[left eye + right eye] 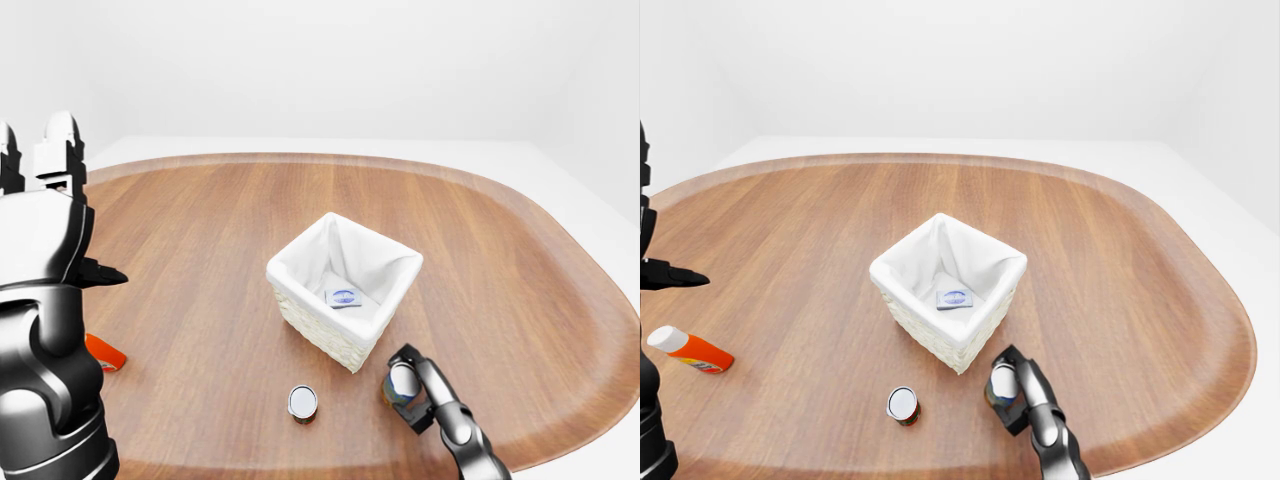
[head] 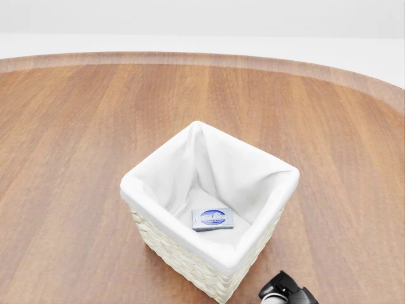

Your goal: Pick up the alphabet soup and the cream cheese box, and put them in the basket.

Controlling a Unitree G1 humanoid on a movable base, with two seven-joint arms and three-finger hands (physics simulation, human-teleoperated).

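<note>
The white-lined wicker basket stands mid-table, and the blue cream cheese box lies flat on its floor. Just below and right of the basket, my right hand has its fingers closed round a small can with a pale lid; the label is too small to read. Only the top of that hand shows at the head view's bottom edge. A second can stands free to the left of it. My left hand is raised at the far left, fingers open and holding nothing.
An orange bottle with a white cap lies on the table at the left, under my left arm. The round wooden table's edge curves well behind the basket. The wall is plain white.
</note>
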